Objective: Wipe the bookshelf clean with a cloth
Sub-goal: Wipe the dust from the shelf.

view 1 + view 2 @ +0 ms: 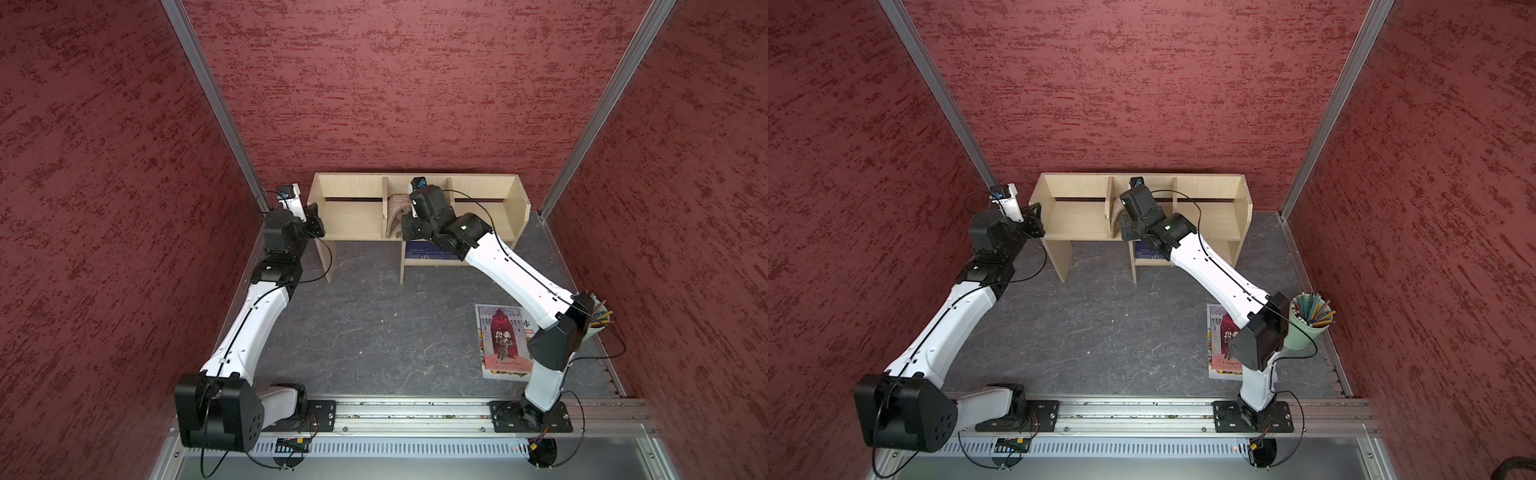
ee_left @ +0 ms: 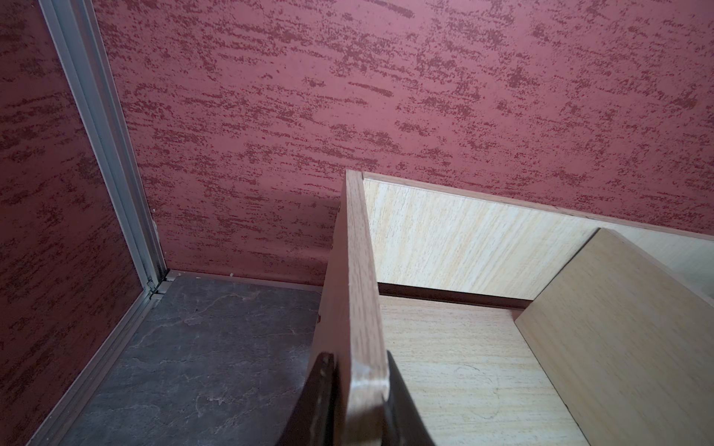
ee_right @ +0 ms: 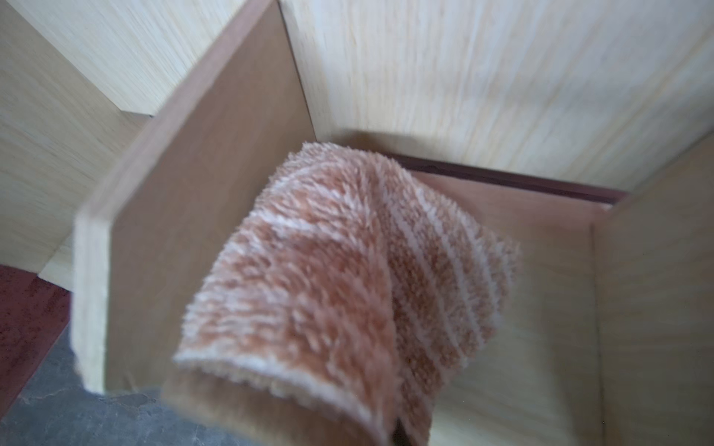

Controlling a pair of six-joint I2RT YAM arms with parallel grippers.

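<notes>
The light-wood bookshelf [image 1: 353, 216] [image 1: 1075, 220] stands against the back wall in both top views. My left gripper [image 1: 313, 222] [image 1: 1034, 224] [image 2: 357, 368] is shut on the front edge of its left side panel [image 2: 359, 278], one dark finger [image 2: 322, 390] on each face. The striped tan cloth [image 1: 397, 210] [image 1: 1116, 212] [image 3: 347, 270] hangs in the middle compartment beside the left divider [image 3: 201, 216]. My right gripper [image 1: 409, 226] [image 1: 1128, 229] is shut on the cloth. Its fingers are hidden under the fabric in the right wrist view.
A red-covered picture book [image 1: 498, 340] [image 1: 1219, 349] lies on the dark floor at the front right, partly under the right arm. A green cup of pencils [image 1: 1308, 328] [image 1: 600, 322] stands by the right wall. A blue book [image 1: 428, 251] lies on the lower shelf.
</notes>
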